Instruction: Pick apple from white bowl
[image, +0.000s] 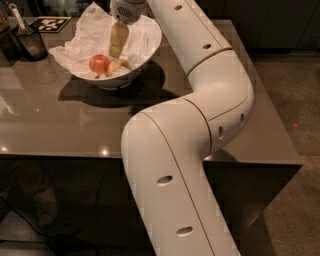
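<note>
The red apple (99, 63) lies in the white bowl (145, 47) on its left side, near the bottom. The bowl stands at the back of the grey-brown table (60, 125). My gripper (116, 59) reaches down into the bowl from above, just to the right of the apple. Its tan fingers (118, 39) stand apart, and the apple is beside them, not between them. The gripper holds nothing. I cannot tell whether the lower fingertip touches the apple.
A dark container with a utensil (26, 41) stands at the table's back left, next to a black-and-white marker tag (49, 23). My white arm (200, 115) arches over the table's right half. The table's front edge runs along the lower middle.
</note>
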